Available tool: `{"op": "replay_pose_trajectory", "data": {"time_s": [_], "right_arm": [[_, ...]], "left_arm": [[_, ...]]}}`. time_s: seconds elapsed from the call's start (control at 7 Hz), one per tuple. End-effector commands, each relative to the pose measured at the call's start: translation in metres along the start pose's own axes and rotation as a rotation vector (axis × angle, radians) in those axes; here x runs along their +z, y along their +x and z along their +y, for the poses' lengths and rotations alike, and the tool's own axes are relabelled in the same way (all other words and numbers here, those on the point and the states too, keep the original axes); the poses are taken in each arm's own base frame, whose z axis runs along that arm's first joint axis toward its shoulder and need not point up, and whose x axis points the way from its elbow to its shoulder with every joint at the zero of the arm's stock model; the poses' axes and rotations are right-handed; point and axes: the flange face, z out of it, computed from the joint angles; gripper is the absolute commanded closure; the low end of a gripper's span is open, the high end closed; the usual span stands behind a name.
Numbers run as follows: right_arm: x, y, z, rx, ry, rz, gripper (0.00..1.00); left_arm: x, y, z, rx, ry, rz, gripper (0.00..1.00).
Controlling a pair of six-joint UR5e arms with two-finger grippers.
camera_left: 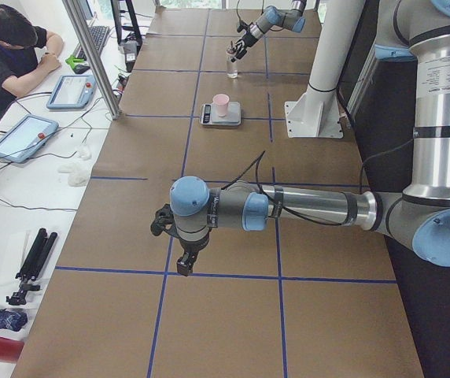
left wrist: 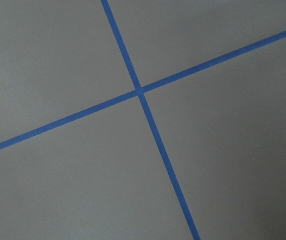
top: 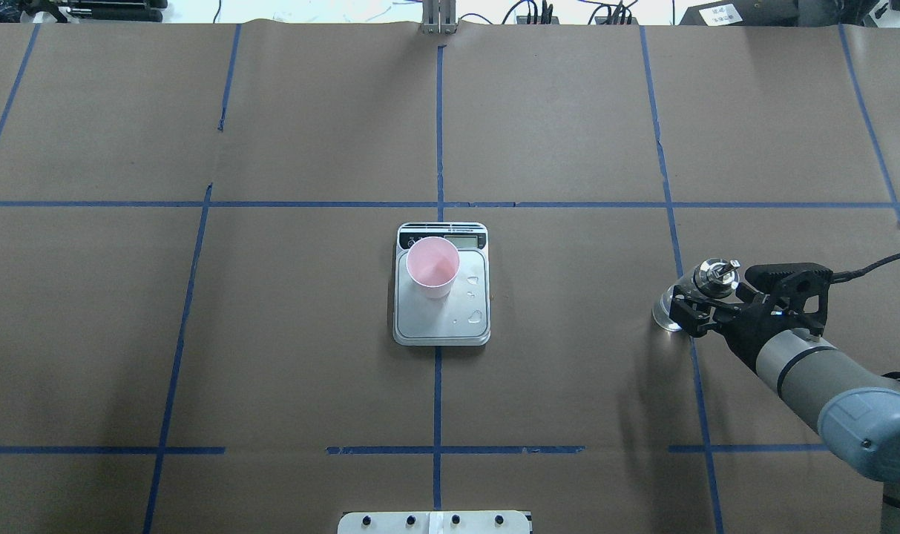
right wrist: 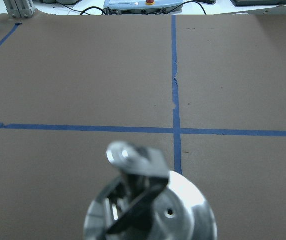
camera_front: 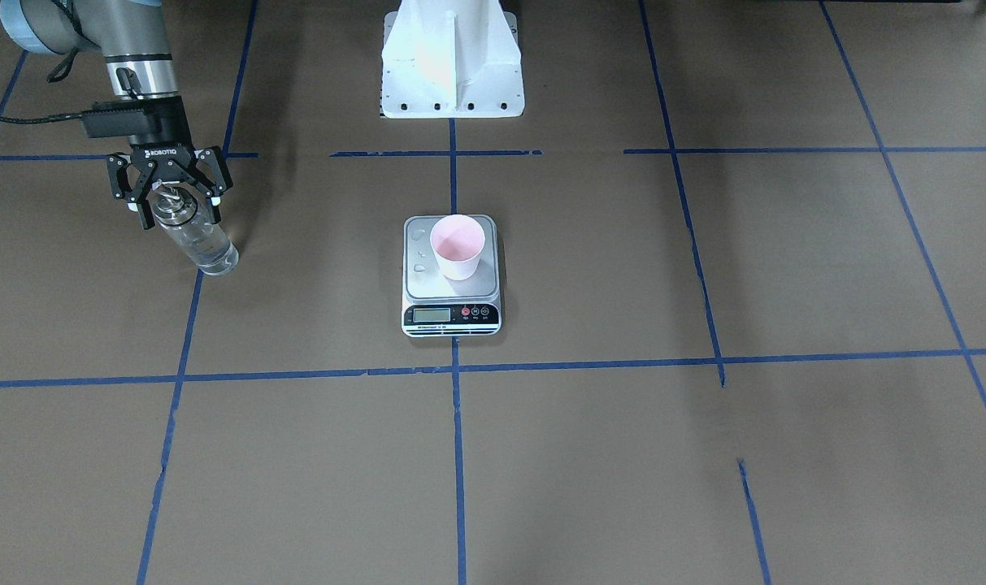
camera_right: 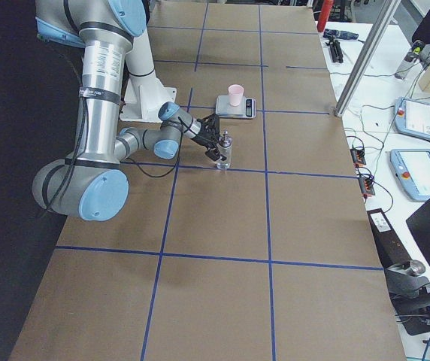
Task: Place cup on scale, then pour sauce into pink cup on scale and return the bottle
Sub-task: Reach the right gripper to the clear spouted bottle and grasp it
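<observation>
The brown table (top: 197, 334), crossed by a grid of blue tape lines (top: 437, 400), carries the bottle (camera_front: 208, 252) upright directly under the right gripper (camera_front: 179, 214), between its spread fingers. The scale (top: 450, 330) sits well apart to that gripper's left. The white mounting base (camera_front: 452, 89) also lies to its left, but nearer the robot.

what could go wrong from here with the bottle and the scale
The right gripper looks spread around the neck of the bottle, so a skewed move could knock it over. Droplets lie on the scale beside the cup, so its reading may be off.
</observation>
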Motion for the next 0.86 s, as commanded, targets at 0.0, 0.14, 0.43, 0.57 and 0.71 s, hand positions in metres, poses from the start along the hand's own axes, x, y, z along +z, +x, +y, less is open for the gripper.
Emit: {"op": "replay_pose_trajectory", "data": {"time_s": [0.0, 0.14, 0.43, 0.57, 0.71], "right_arm": [[0.007, -0.003, 0.005, -0.004, 0.009, 0.003, 0.00], [0.012, -0.004, 0.008, -0.006, 0.008, 0.007, 0.00], [0.024, -0.011, 0.014, -0.007, 0.007, 0.008, 0.00], [0.026, -0.010, 0.015, -0.009, 0.006, 0.012, 0.00], [0.029, -0.007, 0.019, -0.017, 0.002, 0.021, 0.01]], "left_arm": [[-0.001, 0.000, 0.000, 0.001, 0.001, 0.000, 0.00], [0.000, 0.000, 0.000, 0.000, 0.000, 0.000, 0.00], [0.000, 0.000, 0.000, -0.002, 0.000, 0.000, 0.00], [0.000, 0.000, 0.000, -0.002, 0.000, 0.000, 0.00], [-0.001, 0.000, 0.000, -0.001, 0.001, 0.000, 0.00]]}}
